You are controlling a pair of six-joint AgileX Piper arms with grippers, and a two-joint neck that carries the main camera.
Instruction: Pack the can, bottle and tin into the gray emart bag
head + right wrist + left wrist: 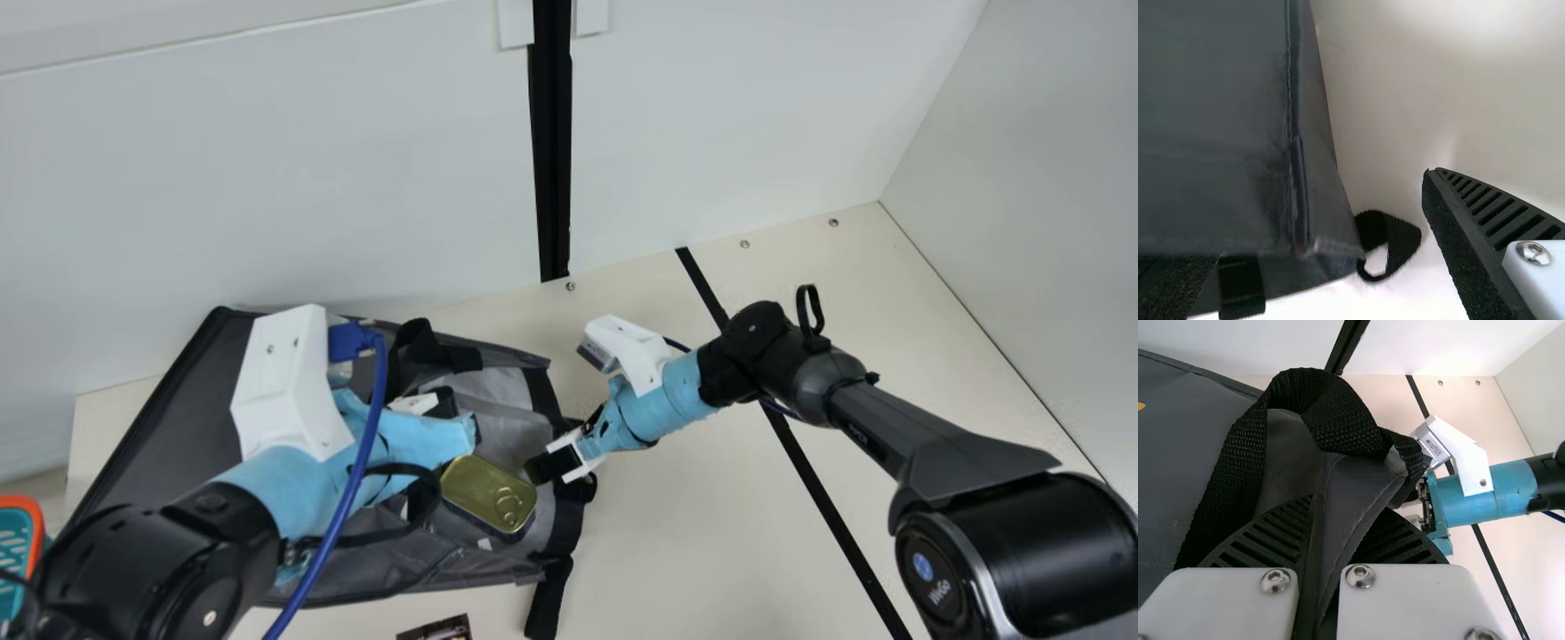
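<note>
The gray bag (169, 427) lies on its side, its mouth towards the table's middle. A gold tin (489, 495) with a ring pull lies at the mouth. Beside a black strap, my left gripper (440, 404) is over the bag; in the left wrist view that gripper (1317, 520) is shut on a fold of the bag (1355, 493). My right gripper (553, 464) stands at the mouth's edge, close to the tin. From the right wrist, the gripper (1319, 223) is open, with the bag's edge (1308, 173) between its spread fingers.
A teal basket with an orange rim (36, 524) stands at the left edge. A dark printed item (440, 628) lies in front of the bag. Black straps (549, 597) trail from the bag. White walls rise behind and at the right.
</note>
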